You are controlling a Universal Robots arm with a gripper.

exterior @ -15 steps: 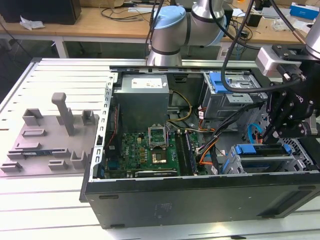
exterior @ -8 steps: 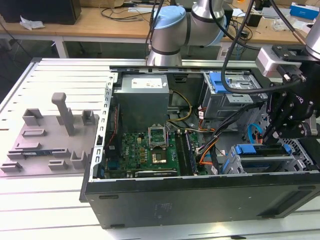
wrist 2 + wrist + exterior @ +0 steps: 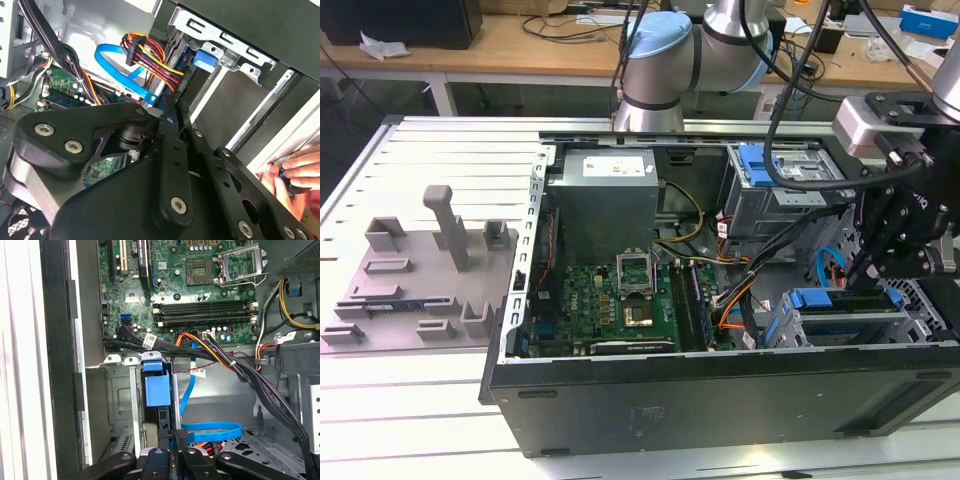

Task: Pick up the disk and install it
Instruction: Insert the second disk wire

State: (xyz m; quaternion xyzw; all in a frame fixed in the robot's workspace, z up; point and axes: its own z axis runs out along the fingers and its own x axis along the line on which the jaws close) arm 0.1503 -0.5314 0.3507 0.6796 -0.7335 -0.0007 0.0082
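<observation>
The disk (image 3: pixel 842 318) lies in the drive bay at the case's front corner, on the exterior view's right, with its blue carrier frame (image 3: pixel 818 298) along its edge. In the first wrist view the carrier's blue tab (image 3: pixel 156 388) stands in the bay's slot; in the second wrist view the blue tab (image 3: pixel 204 59) sits by the bay's metal rail. My gripper (image 3: pixel 876 268) grips the disk's end. Its fingertips (image 3: pixel 173 436) are closed on the disk's edge, with a small gap left between them. They hold it in the same way in the second wrist view, gripper (image 3: pixel 170 107).
The open computer case (image 3: pixel 720 390) holds a green motherboard (image 3: pixel 610 300), a grey power-supply box (image 3: pixel 605 195) and an upper cage with a blue latch (image 3: pixel 760 165). A blue flat cable (image 3: pixel 210 430) and wire bundles (image 3: pixel 150 55) run beside the bay. A person's hand (image 3: pixel 295 170) is at the case edge.
</observation>
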